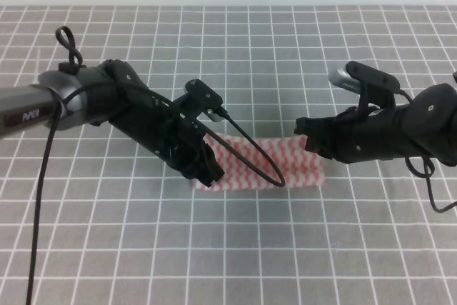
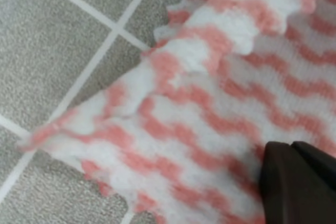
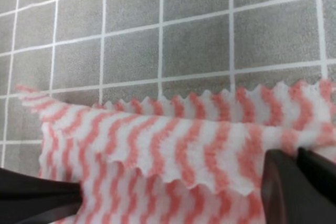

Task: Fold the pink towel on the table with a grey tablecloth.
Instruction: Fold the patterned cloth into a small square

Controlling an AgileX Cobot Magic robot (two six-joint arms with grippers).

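Already doubled into a narrow strip: pink towel (image 1: 268,163), wavy pink-white stripes, pinked edges stacked unevenly, flat on grey gridded surface (image 1: 235,48) between both sets of fingers. Left fingers (image 1: 207,169) down on its near-left end, spread impossible to tell. Right fingers (image 1: 305,136) spread, low at its far-right corner. Arms angled inward.
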